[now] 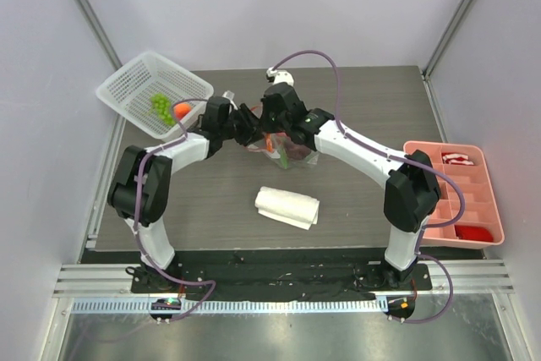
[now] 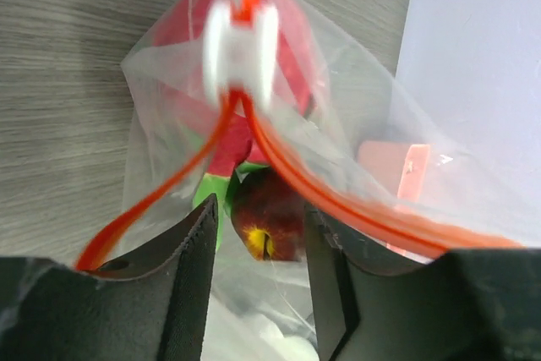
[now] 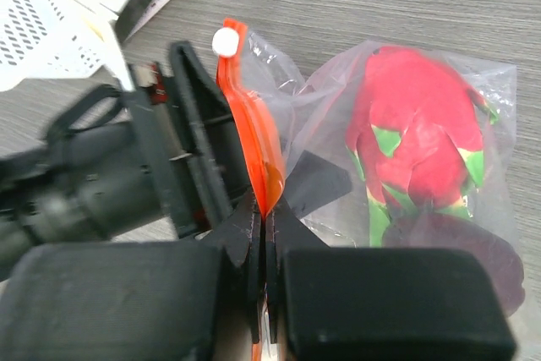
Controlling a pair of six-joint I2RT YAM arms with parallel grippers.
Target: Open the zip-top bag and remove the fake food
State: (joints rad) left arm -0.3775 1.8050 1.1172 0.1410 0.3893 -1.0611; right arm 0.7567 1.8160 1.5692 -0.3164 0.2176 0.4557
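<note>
Right gripper (image 3: 264, 209) is pinched fully closed on the orange zipper strip (image 3: 254, 133) of the zip-top bag (image 3: 325, 82). Left gripper (image 2: 260, 213) stands part open at the bag mouth, and no hold can be made out there. From above, both wrists hide most of the bag, which sits just beyond the folded cloth (image 1: 287, 206). Dragon fruit (image 3: 414, 124) and dark fruit (image 2: 272, 221) are inside. Table (image 1: 372, 107) side edges lie well apart from the cloth.

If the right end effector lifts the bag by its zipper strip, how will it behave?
Likely floppy: the zip-top bag is thin crinkled film, so it should sag. The dragon fruit and dark fruit would probably slump to its bottom.
</note>
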